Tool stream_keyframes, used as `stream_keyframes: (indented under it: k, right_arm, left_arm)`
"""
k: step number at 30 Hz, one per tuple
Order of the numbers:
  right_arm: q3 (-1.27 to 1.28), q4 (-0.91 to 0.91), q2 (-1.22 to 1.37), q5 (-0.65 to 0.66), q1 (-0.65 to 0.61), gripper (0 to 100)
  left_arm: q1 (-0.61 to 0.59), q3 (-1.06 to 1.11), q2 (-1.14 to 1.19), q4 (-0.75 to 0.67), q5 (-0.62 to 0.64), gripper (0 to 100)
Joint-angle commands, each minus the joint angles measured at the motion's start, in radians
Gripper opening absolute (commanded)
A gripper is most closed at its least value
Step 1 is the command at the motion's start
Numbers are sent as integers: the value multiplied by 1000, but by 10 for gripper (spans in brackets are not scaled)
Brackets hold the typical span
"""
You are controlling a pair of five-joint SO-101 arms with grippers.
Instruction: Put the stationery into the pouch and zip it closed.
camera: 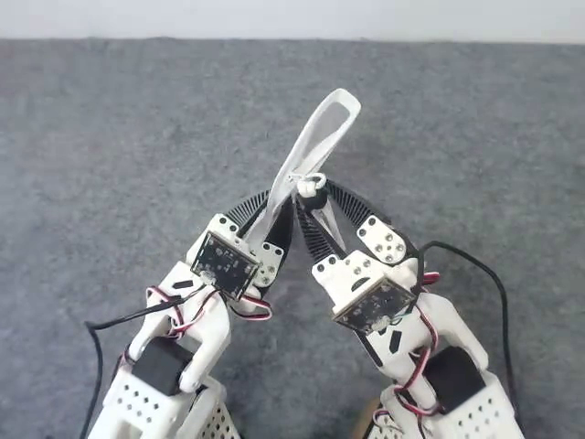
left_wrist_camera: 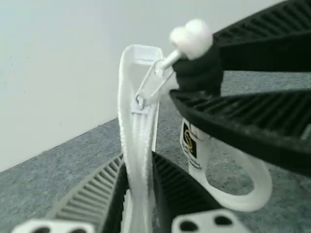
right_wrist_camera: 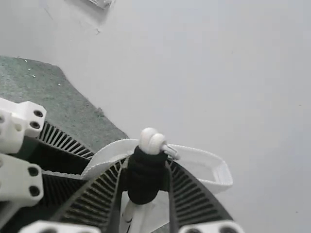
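Left end effector pinches pouch; right end effector grips its zipper pull.

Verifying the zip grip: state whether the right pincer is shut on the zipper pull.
Yes, the right pincer clamps the black zipper pull just below its white bead.

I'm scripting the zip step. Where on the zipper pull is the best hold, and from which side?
Probably the black tab just under its white bead, as the right gripper has it: the bead stops slipping. Come from the side opposite the left gripper, which clamps the pouch by its edge.
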Motion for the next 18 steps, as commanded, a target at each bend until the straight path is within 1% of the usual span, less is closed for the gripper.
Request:
stream_keyframes:
  k: [1, 5, 7, 9, 14, 18]
  right_arm:
    - [3, -113, -5, 2, 31, 6]
    - [54, -237, -5, -5, 105, 6]
    - [69, -285, -5, -52, 136, 6]
    - [71, -308, -4, -92, 159, 6]
    - [61, -317, 38, -104, 173, 6]
    - [55, -407, 157, -106, 182, 6]
  left_arm:
    - [-6, -13, -20, -37, -9, 9]
    - [-6, -16, -20, -6, -11, 9]
    - [-6, -21, -20, 9, -14, 9]
    - [-6, -21, -20, 9, -46, 9]
    - [-6, -21, -20, 12, -68, 9]
    - [-8, -21, -20, 12, -68, 9]
